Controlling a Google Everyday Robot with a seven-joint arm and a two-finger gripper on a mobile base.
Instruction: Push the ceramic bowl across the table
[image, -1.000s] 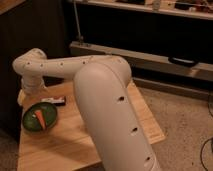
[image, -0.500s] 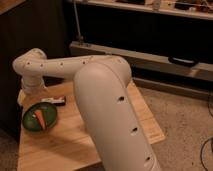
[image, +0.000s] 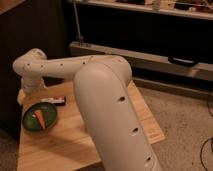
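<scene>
Green and glossy, the bowl (image: 49, 119) sits on the left part of the table (image: 65, 136), near its left edge, with an orange carrot piece (image: 39, 118) lying inside. Just beyond it, toward the far edge, lies a small black-and-white bar (image: 53, 101); it is close to the rim, but I cannot tell if it touches.

A white arm (image: 102, 100) fills the middle of the view, running from the lower right over to the table's far-left corner, where it bends downward. The gripper (image: 21, 96) hangs at that corner, just behind and to the left of the bowl. Its claw is spread wide and holds nothing. It does not touch the rim.

As I judge it, the push has not begun, or has barely begun, since most of the wood top lies to the bowl's right and front. The approach is not done, with the claw still high and behind the bowl. What is left is meeting the rim and sliding the bowl over the planks, stopping short of the far edge.
</scene>
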